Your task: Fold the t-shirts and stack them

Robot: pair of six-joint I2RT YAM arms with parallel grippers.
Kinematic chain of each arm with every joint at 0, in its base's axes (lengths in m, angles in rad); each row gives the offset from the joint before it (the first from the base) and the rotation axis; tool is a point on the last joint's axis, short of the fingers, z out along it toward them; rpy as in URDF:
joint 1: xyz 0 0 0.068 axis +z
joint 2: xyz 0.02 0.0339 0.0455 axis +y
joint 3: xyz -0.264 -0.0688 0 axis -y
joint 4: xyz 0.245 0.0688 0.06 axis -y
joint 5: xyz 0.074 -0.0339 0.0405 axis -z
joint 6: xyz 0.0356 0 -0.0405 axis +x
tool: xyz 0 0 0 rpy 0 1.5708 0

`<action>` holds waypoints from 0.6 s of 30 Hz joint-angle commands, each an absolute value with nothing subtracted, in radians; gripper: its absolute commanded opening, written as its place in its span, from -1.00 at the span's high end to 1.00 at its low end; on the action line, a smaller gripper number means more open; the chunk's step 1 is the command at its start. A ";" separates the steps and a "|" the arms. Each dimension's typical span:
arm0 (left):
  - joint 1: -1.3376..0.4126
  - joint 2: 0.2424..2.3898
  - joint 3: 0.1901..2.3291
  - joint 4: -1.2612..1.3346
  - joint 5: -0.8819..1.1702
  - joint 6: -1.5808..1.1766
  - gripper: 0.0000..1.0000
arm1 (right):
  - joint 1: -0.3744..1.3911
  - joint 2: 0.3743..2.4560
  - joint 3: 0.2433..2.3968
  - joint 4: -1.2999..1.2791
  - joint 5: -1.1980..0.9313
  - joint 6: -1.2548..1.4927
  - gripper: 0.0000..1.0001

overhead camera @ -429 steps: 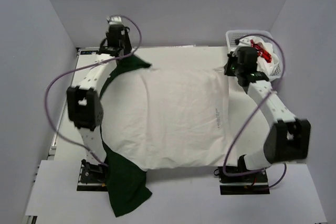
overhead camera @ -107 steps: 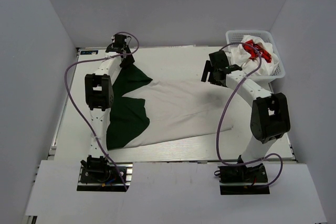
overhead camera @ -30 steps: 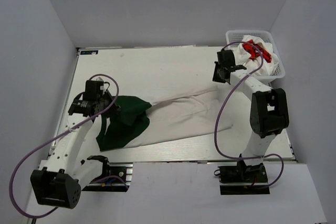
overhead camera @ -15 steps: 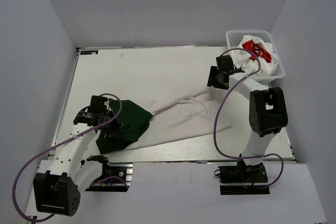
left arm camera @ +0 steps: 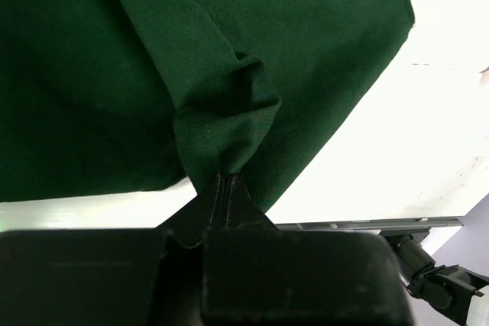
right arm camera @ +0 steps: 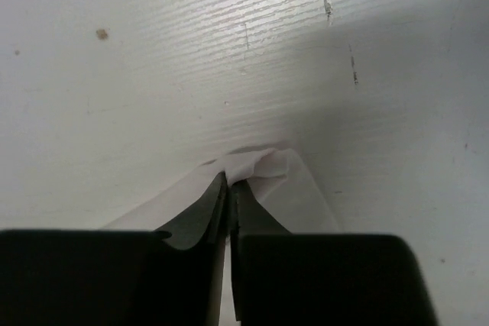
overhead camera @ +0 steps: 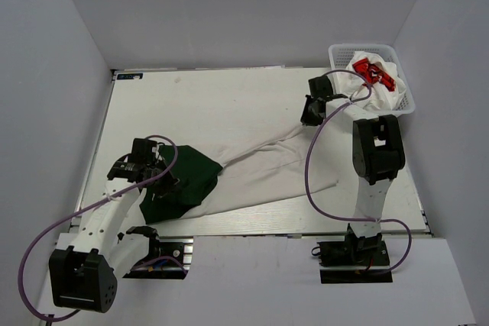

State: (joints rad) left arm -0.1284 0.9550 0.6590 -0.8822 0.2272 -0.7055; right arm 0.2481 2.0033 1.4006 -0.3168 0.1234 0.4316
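One t-shirt, white (overhead camera: 260, 164) with dark green parts (overhead camera: 187, 177), lies stretched in a long diagonal band across the table between both arms. My left gripper (overhead camera: 168, 181) at the near left is shut on a bunched fold of the green cloth (left arm camera: 229, 74), pinched at the fingertips (left arm camera: 221, 182). My right gripper (overhead camera: 312, 116) at the far right is shut on a small crumpled corner of the white cloth (right arm camera: 263, 164), low over the table, jaws tight together (right arm camera: 229, 182). More t-shirts, white ones (overhead camera: 359, 75) and one with red print (overhead camera: 380, 74), sit piled in the basket.
The white mesh basket (overhead camera: 336, 53) stands at the far right corner, just behind my right arm. The white table (overhead camera: 206, 104) ends in a metal rail at its near edge (overhead camera: 306, 227). Grey walls close in on three sides.
My left gripper pulled the green end toward the near left. My right gripper opened briefly, shifted slightly left, and shut again on the white corner.
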 commanded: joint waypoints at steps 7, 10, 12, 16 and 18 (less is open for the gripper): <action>-0.132 0.943 0.690 -0.903 0.230 -0.699 1.00 | 0.244 1.927 1.431 -0.324 0.132 0.434 1.00; -0.132 0.933 0.719 -0.952 0.221 -0.699 1.00 | 0.241 1.878 1.445 -0.340 0.085 0.404 1.00; -0.132 0.904 0.729 -0.992 0.210 -0.699 1.00 | 0.241 1.847 1.451 -0.373 0.065 0.378 1.00; -0.132 0.881 0.698 -1.041 0.235 -0.699 1.00 | 0.241 1.801 1.456 -0.494 0.074 0.370 1.00; -0.132 0.868 0.675 -1.051 0.268 -0.699 1.00 | 0.241 1.761 1.434 -0.495 0.083 0.365 1.00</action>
State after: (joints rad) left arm -0.1284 0.8974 0.6937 -0.9932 0.2287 -0.7059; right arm 0.2470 1.8397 1.4185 -0.4305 0.0856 0.3916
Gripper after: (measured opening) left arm 0.025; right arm 0.015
